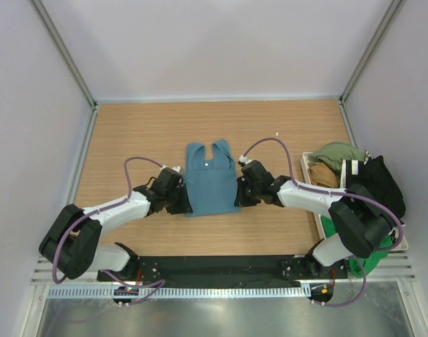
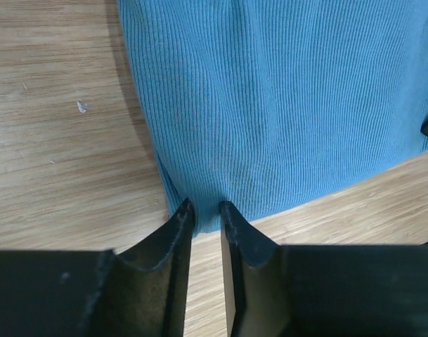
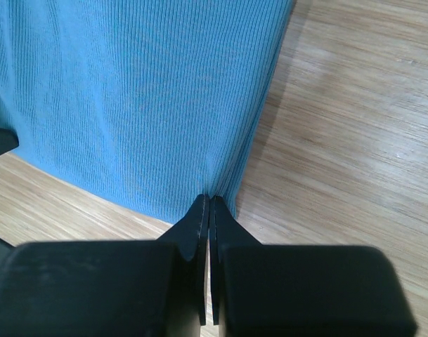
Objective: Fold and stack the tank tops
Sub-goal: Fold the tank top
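Note:
A teal blue tank top (image 1: 210, 184) lies flat in the middle of the wooden table, straps pointing away from the arms. My left gripper (image 1: 187, 204) is at its near left corner. In the left wrist view the jaws (image 2: 206, 207) stand a little apart, with the hem of the tank top (image 2: 284, 105) between the tips. My right gripper (image 1: 239, 196) is at the near right corner. In the right wrist view it (image 3: 210, 199) is pinched shut on the edge of the tank top (image 3: 129, 98).
A white bin (image 1: 304, 157) at the table's right edge holds more tops: an olive green one (image 1: 336, 153), a tan one (image 1: 325, 175), a black one (image 1: 379, 184) and a bright green one (image 1: 365, 256). Grey walls close in the table on three sides.

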